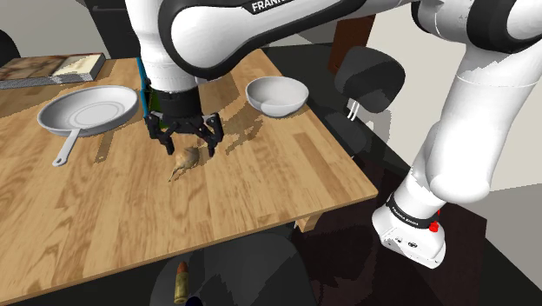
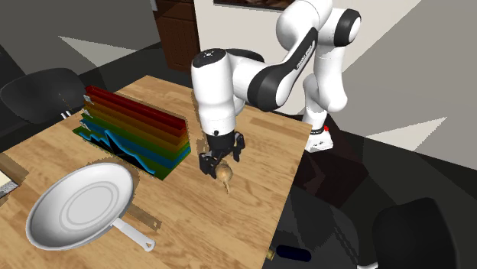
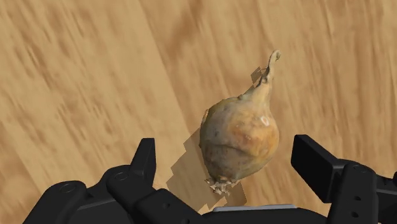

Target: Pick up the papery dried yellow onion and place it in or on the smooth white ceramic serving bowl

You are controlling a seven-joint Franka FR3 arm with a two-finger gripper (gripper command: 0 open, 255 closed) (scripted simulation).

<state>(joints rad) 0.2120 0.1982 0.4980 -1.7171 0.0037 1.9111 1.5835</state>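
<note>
The shoulder view stands high beside the arm's base point(image 1: 408, 228), which sits at its near right, and looks down leftward across the wooden table point(image 1: 261, 196). The second exterior view faces the arm from the table's opposite side, with the frying pan point(image 2: 80, 202) nearest to it. Both views share the frying pan, the onion point(image 1: 187, 158) and the gripper point(image 1: 186, 142). The wrist view looks at the onion from close above.

the pale brown onion point(image 2: 224, 175) lies on the wooden table point(image 2: 256, 218) with the black gripper point(image 2: 222, 161) just above it, fingers spread apart, a rainbow-striped ridged block point(image 2: 137, 130) near the onion on the second exterior view's left, and a grey frying pan point(image 2: 80, 205) farther from the onion, lower left.
</note>
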